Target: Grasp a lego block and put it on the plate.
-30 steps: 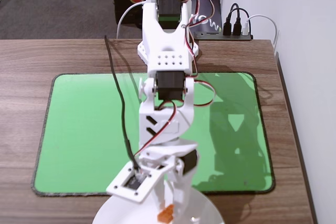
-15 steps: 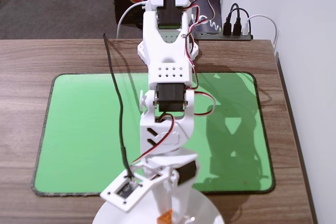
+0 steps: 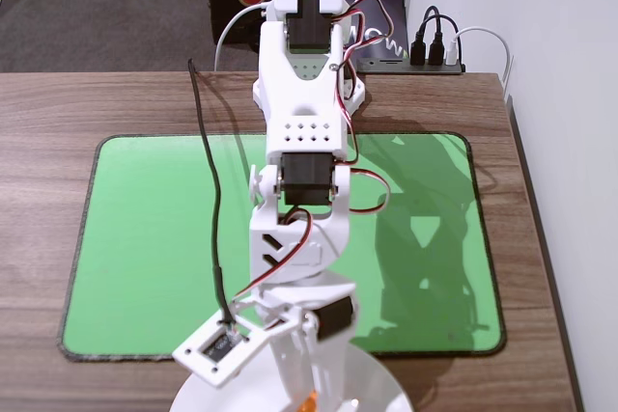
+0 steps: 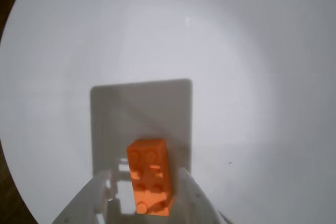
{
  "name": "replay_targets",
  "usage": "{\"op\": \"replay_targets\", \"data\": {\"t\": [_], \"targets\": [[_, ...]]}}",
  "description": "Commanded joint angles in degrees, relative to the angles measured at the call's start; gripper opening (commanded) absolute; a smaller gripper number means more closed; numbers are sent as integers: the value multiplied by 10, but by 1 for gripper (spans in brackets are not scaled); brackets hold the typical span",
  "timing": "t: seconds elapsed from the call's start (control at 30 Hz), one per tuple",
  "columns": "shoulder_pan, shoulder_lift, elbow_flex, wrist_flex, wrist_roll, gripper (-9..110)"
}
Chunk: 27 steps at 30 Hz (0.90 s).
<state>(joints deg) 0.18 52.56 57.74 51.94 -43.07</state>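
in the wrist view the orange lego block (image 4: 151, 177) sits loose between the two white plastic fingers of the end effector (image 4: 152, 203), studs facing the camera in two rows, its long axis running up the picture with a slight tilt, on the smooth, glossy white round plate (image 4: 236, 77). in the fixed view the white arm reaches toward the camera over a green mat (image 3: 145, 238) with a dark stitched edge on the wood-grain counter (image 3: 58, 103). only a sliver of the block (image 3: 309, 402) shows at the bottom edge, on the plate (image 3: 381, 398).
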Motion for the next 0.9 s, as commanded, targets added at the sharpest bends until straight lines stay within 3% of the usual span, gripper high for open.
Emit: {"op": "replay_targets", "data": {"t": [0.0, 0.63, 0.87], "targets": [[2, 16, -27, 3, 1, 17], [28, 143, 0, 91, -47, 15], [32, 218, 91, 91, -105, 1]]}}
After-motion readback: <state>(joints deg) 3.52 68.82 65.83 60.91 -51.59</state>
